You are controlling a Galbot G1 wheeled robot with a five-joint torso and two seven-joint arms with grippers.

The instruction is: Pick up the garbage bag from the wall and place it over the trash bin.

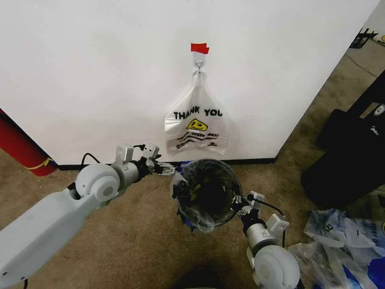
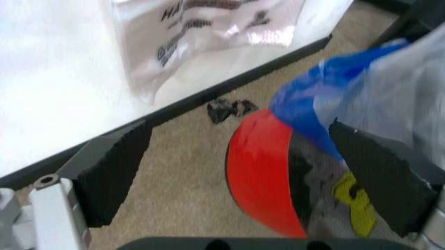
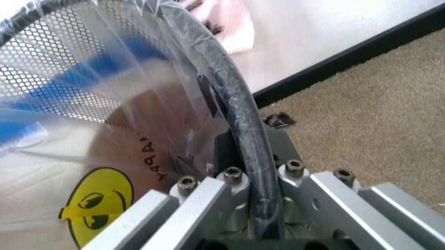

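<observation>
Bag: we see the garbage bag draped over the trash bin, below the wall.
Left gripper: at the bin's ten o'clock, pads wide apart, holding nothing.
Right gripper: at four o'clock, clamped on bin rim and bag.

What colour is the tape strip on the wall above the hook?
Red; the tape strip shows best in the head view.

Right hand is clamped on the black rim of the trash bin. Garbage bag lines the mesh, its film draped over the rim. Carpet meets wall.
</observation>
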